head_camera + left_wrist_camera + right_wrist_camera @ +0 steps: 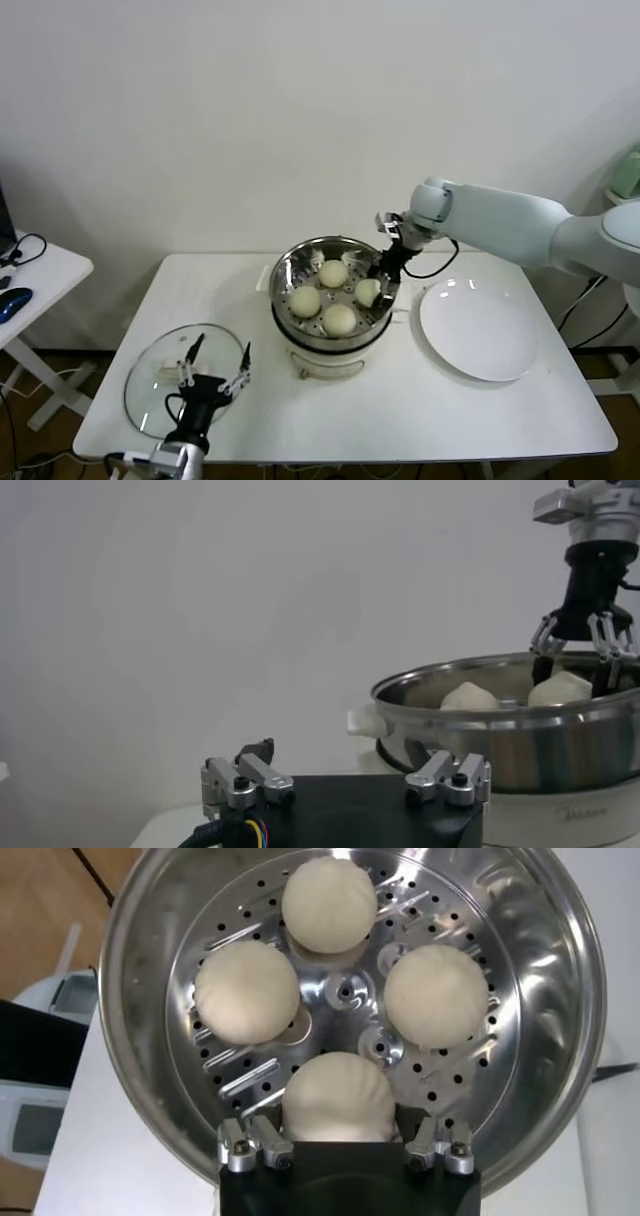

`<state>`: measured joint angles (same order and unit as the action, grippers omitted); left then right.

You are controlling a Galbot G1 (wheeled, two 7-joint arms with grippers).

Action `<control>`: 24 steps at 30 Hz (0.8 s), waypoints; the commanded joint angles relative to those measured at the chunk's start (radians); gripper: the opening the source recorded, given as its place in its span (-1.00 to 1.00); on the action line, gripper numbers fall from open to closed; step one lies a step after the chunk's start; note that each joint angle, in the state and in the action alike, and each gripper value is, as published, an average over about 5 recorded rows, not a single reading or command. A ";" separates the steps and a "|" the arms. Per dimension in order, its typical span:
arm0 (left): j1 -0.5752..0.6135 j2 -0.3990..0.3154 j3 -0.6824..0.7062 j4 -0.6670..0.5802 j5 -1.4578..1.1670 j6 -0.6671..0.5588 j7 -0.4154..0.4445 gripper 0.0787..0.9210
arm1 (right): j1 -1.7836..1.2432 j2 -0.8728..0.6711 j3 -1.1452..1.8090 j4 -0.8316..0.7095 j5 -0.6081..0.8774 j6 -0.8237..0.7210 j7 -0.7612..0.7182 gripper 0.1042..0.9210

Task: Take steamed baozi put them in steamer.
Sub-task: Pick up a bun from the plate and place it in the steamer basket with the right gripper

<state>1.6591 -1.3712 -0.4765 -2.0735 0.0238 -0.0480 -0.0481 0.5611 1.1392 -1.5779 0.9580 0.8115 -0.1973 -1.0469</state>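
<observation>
Currently right pincer (345, 1148) open around fourth baozi (338, 1098), low inside steamer (290, 265); other three already seated. Risk: soft dough sticks to a finger on release and lifts out. Left pincer (213, 368) apart, idle over tabletop (400, 410).

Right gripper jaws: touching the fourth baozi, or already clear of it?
Already clear. In the right wrist view the right gripper has its jaws open on both sides of the nearest baozi, which sits in the steamer.
</observation>
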 commanded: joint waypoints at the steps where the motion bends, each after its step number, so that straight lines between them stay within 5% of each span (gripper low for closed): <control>1: 0.000 0.000 -0.001 0.003 0.000 -0.001 0.000 0.77 | -0.024 0.007 0.020 -0.011 -0.027 0.003 0.011 0.53; 10: -0.004 0.001 0.002 0.006 0.001 -0.001 0.000 0.77 | -0.014 0.001 0.033 -0.001 -0.028 0.005 0.000 0.75; 24: -0.012 -0.003 0.010 0.016 0.012 0.000 -0.001 0.77 | 0.051 -0.041 0.085 0.079 -0.010 0.018 -0.016 0.76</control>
<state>1.6483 -1.3726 -0.4669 -2.0596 0.0342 -0.0483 -0.0487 0.5810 1.1199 -1.5229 0.9934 0.8009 -0.1867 -1.0586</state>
